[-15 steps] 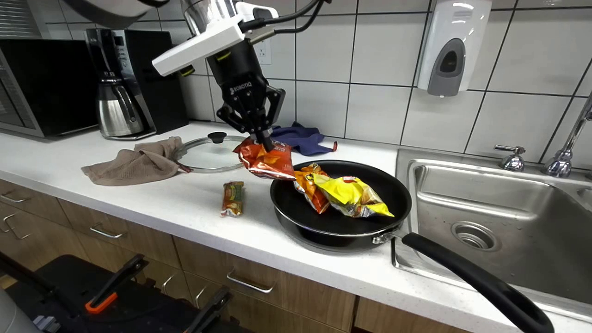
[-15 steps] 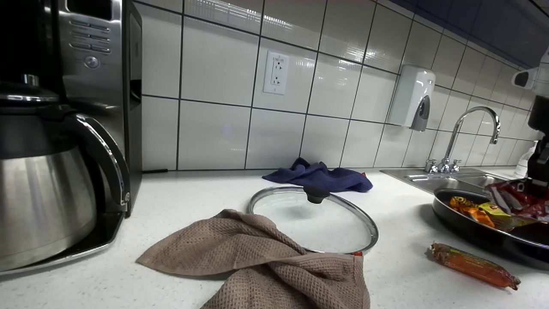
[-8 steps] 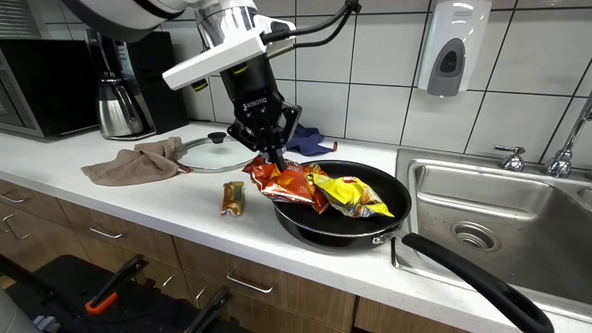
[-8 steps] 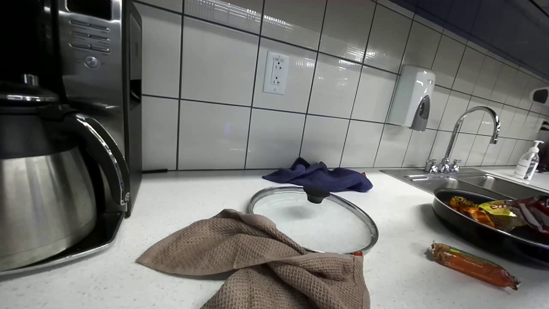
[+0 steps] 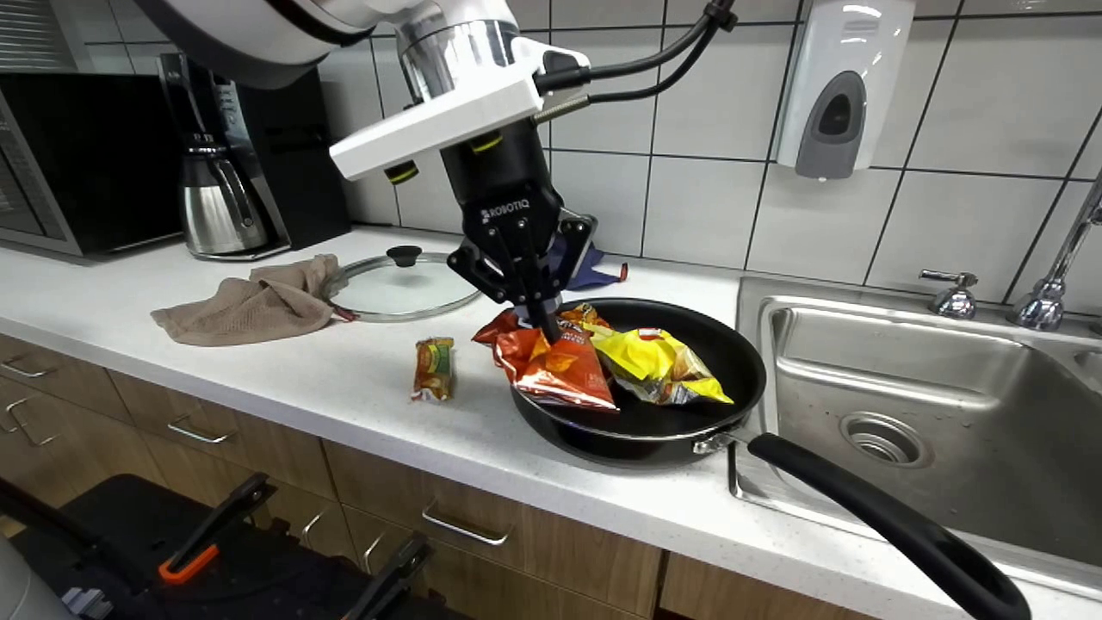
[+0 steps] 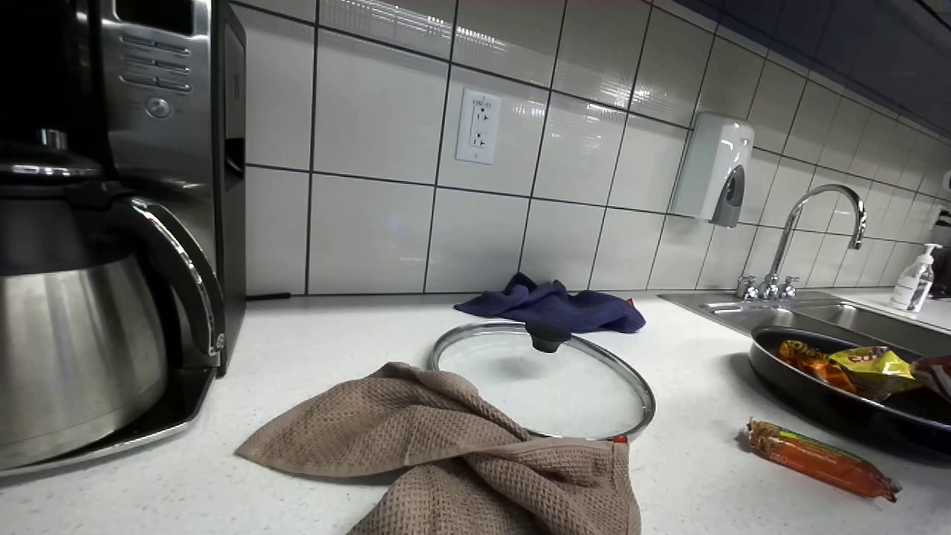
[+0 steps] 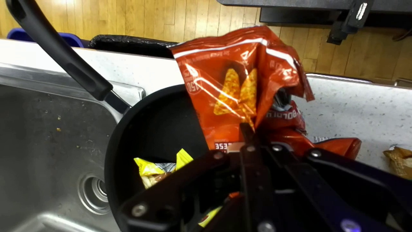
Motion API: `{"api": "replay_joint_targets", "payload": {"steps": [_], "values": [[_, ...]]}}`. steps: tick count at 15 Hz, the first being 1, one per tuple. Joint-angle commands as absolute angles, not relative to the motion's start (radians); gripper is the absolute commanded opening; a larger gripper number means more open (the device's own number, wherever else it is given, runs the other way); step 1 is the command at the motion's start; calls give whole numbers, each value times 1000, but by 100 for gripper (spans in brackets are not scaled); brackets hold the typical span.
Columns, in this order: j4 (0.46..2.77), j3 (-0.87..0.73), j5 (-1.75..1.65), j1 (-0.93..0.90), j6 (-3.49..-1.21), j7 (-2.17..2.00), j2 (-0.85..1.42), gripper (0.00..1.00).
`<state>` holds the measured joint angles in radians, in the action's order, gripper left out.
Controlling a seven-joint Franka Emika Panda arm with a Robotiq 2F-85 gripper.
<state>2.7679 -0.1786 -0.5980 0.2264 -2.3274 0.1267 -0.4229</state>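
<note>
My gripper (image 5: 551, 334) is shut on a crumpled red chip bag (image 5: 564, 379), pinching its upper part. In the wrist view the bag (image 7: 222, 87) fans out past the fingertips. It hangs over the near-left rim of a black frying pan (image 5: 710, 331); whether it touches the rim I cannot tell. Inside the pan lie a yellow snack bag (image 5: 659, 362) and an orange bag (image 6: 810, 364), the latter partly hidden behind the red one. A small wrapped bar (image 5: 432, 370) lies on the counter left of the pan. The gripper is out of frame in an exterior view where the bar (image 6: 821, 457) shows.
The pan's long handle (image 5: 887, 521) sticks out over the counter edge by the steel sink (image 5: 878, 362). A glass lid (image 5: 400, 293), a brown towel (image 5: 250, 306) and a blue cloth (image 6: 553, 308) lie on the counter. A coffee maker (image 5: 275, 155) stands further left.
The gripper has moved right and down with the red bag, from beside the pan to over its rim. The bag now covers more of the orange one. Other things have not moved.
</note>
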Motion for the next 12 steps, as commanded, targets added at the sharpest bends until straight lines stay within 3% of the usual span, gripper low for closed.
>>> {"api": "replay_joint_targets", "payload": {"steps": [1, 12], "values": [[2734, -172, -622, 238, -2367, 141, -371, 0], [2644, -179, -631, 245, -2469, 106, -183, 0]]}}
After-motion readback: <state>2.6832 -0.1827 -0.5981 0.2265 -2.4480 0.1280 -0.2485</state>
